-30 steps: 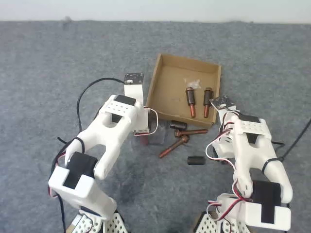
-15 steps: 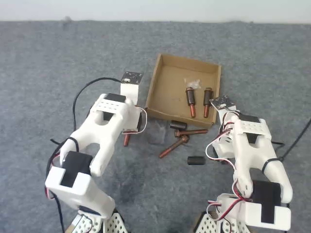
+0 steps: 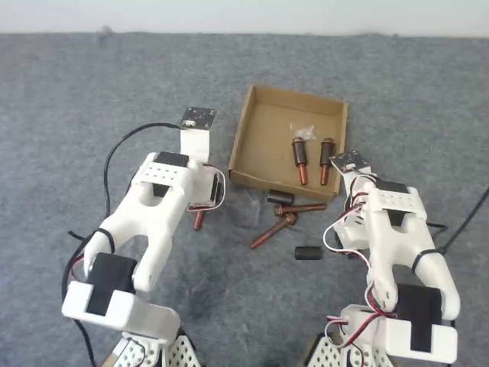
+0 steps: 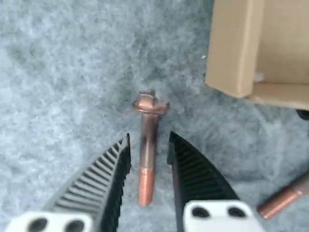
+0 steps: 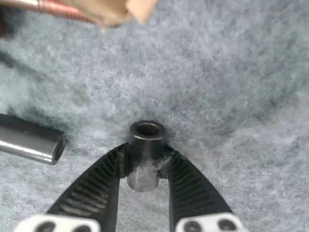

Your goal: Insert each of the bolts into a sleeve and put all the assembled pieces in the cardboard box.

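A copper bolt (image 4: 147,145) lies on the grey carpet between the fingers of my left gripper (image 4: 148,140). The gripper is open, with a small gap on each side of the shank. From above, this bolt (image 3: 199,220) lies left of the cardboard box (image 3: 246,138), at the tip of the left arm (image 3: 164,191). My right gripper (image 5: 146,157) is shut on a black sleeve (image 5: 145,145), bore facing up, at carpet level. Two sleeved bolts (image 3: 299,159) lie in the box. Two bare bolts (image 3: 300,207) and two loose sleeves (image 3: 307,253) lie in front of it.
Another black sleeve (image 5: 31,140) lies close beside the right gripper, with the box corner (image 5: 111,9) just beyond. The right arm (image 3: 390,229) stands right of the loose parts. Open carpet surrounds the box.
The left arm has swung to the left. The bolt at its tip shifted left with it, then stayed in place on the carpet. The right arm has not moved.
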Available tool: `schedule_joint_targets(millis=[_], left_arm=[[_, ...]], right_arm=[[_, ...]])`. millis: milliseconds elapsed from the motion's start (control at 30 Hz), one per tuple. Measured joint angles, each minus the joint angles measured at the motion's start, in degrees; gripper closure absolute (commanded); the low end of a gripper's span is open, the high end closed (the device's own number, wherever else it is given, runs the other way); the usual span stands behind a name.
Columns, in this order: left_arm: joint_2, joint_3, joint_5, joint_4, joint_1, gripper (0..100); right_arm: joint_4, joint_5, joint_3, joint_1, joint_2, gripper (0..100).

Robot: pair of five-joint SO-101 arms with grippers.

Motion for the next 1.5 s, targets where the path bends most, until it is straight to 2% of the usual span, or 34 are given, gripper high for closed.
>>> schedule_joint_targets(millis=[200, 433, 700, 867, 1233, 1500], left_arm=[[2.29, -1.14, 0.44, -1.41, 0.00, 88], [10.37, -8.88, 0.26, 3.52, 0.00, 88], [11.25, -10.29, 0.26, 3.78, 0.00, 88], [11.69, -10.37, 0.18, 3.52, 0.97, 99], [11.87, -10.37, 0.44, 2.29, 1.76, 99], [11.96, -10.29, 0.44, -1.23, -3.52, 99]], right_arm=[[0.00, 0.00, 0.00, 0.00, 0.00, 99.1], [0.00, 0.00, 0.00, 0.00, 0.00, 99.1], [0.00, 0.00, 0.00, 0.00, 0.00, 99.1], [0.00, 0.00, 0.00, 0.00, 0.00, 99.1], [0.18, 0.70, 0.00, 0.00, 0.00, 99.1], [1.23, 1.23, 0.00, -0.09, 0.00, 99.1]])
